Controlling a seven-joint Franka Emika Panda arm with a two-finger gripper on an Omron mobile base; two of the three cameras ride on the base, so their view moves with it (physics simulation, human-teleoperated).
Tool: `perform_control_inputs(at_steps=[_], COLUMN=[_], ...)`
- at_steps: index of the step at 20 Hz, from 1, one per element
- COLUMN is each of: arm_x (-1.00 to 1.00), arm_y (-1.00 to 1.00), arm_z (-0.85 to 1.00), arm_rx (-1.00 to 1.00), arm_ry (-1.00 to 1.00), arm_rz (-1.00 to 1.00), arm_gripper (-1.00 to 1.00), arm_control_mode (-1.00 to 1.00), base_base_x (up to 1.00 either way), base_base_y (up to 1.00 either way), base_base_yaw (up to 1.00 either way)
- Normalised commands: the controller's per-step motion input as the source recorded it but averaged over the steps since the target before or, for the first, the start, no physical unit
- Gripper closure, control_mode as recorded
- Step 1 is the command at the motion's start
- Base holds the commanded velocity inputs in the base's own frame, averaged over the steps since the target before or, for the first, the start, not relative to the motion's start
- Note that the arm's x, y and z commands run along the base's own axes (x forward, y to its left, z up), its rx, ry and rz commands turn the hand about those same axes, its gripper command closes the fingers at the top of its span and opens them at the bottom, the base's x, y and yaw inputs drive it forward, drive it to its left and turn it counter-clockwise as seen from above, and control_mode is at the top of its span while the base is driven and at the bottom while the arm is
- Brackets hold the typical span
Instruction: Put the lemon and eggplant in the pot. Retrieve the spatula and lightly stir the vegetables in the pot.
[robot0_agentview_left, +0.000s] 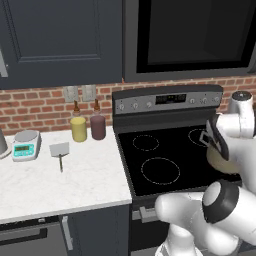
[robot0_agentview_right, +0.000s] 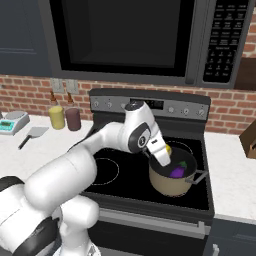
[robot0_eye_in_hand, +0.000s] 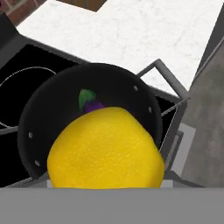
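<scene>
Mostly hidden: eggplant (robot0_eye_in_hand: 92, 104) behind tool-held lemon (robot0_eye_in_hand: 106, 148), over pot (robot0_eye_in_hand: 144, 94).

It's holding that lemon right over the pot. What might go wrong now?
The lemon hangs in the gripper above the pot, near its rim; released off-center, it might clip the rim and roll onto the stove. It could also land on the eggplant already inside and bounce. The spatula lies far off on the counter, a long reach.
</scene>
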Motion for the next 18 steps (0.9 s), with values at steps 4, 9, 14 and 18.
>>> perform_control_inputs(at_steps=[4, 9, 14, 18], arm_x=[0.24, 0.06, 0.05, 0.28], arm_y=[-0.43, -0.17, -0.07, 0.0], arm_z=[-0.22, -0.38, -0.46, -0.39], arm_rx=[0.0, 0.0, 0.01, 0.04], arm_ry=[0.0, 0.0, 0.0, 0.01], arm_rz=[0.11, 0.14, 0.14, 0.15], arm_gripper=[1.0, 1.0, 1.0, 1.0], arm_control_mode=[-1.0, -1.0, -1.0, -1.0], base_base_x=[0.0, 0.0, 0.0, 0.0], base_base_y=[0.0, 0.0, 0.0, 0.0], base_base_yaw=[0.0, 0.0, 0.0, 0.0])
